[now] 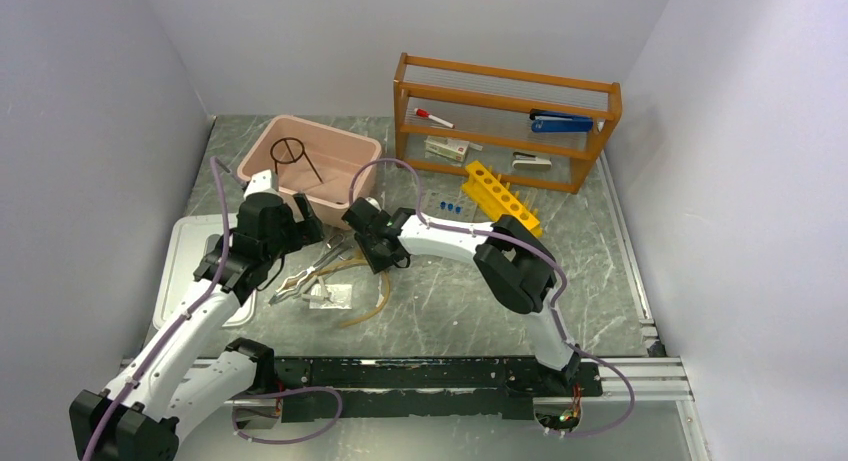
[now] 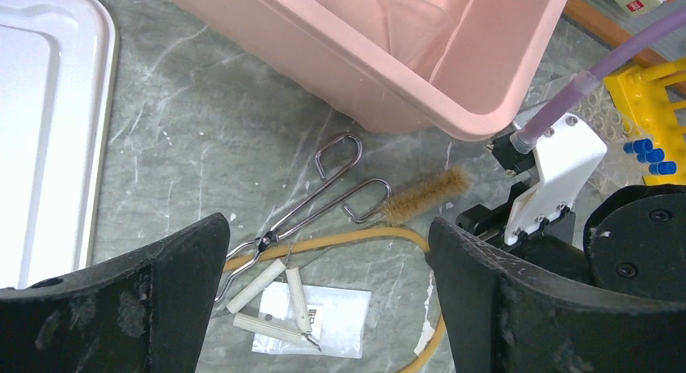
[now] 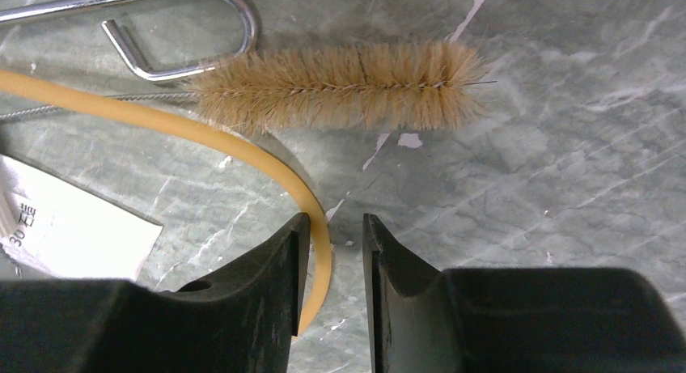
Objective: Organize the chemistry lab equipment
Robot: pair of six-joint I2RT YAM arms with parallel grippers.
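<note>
Silvery tongs (image 2: 319, 197) lie on the table beside a tan bristle brush (image 3: 340, 86) and a curve of tan rubber tubing (image 2: 348, 242). A wire triangle with white sleeves (image 2: 267, 296) rests on a small plastic bag (image 2: 340, 316). My left gripper (image 2: 325, 227) hovers above these, wide open and empty. My right gripper (image 3: 332, 227) is low over the table with its jaws a narrow gap apart. The tubing (image 3: 319, 235) lies in that gap against the left finger, not pinched. The black ring stand (image 1: 293, 153) sits in the pink bin (image 1: 340, 146). Blue-capped tubes (image 1: 450, 209) lie by the yellow rack (image 1: 500, 194).
A wooden shelf (image 1: 505, 81) at the back holds the red-capped marker (image 1: 433, 117), the blue stapler (image 1: 560, 122) and small boxes. A white tray (image 1: 185, 261) lies at the left. The pink bin's wall (image 2: 388, 74) is just beyond the tongs. The right arm (image 2: 558, 171) crowds my left gripper's right side.
</note>
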